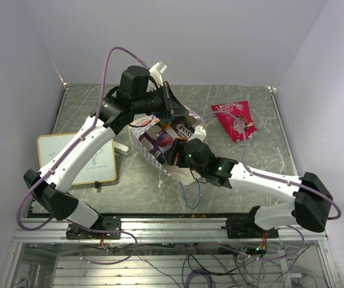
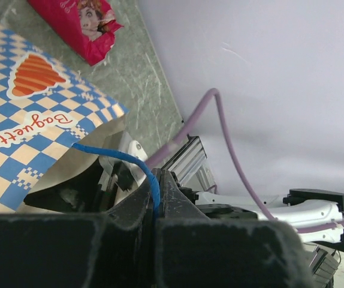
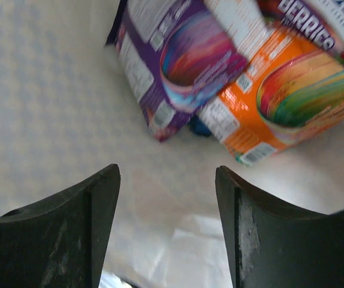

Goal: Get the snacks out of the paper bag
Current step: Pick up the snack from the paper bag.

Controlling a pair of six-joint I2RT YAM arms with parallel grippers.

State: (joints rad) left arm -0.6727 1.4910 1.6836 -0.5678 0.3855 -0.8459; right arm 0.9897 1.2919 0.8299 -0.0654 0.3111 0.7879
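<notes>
The counter [image 1: 244,162] is carrying the paper bag [image 1: 160,170] at centre. The left claw [image 2: 158,180] is pinching the bag's blue cord handle [image 2: 124,157], holding the mouth open. The right claw [image 3: 167,174], jaws spread, is reaching inside. A pink packet [image 1: 233,117] is lying outside on the counter. Extraction is in hand: the next move probably calls for advancing onto the purple packet [image 3: 178,60] beside the orange packet [image 3: 280,102], then closing.
</notes>
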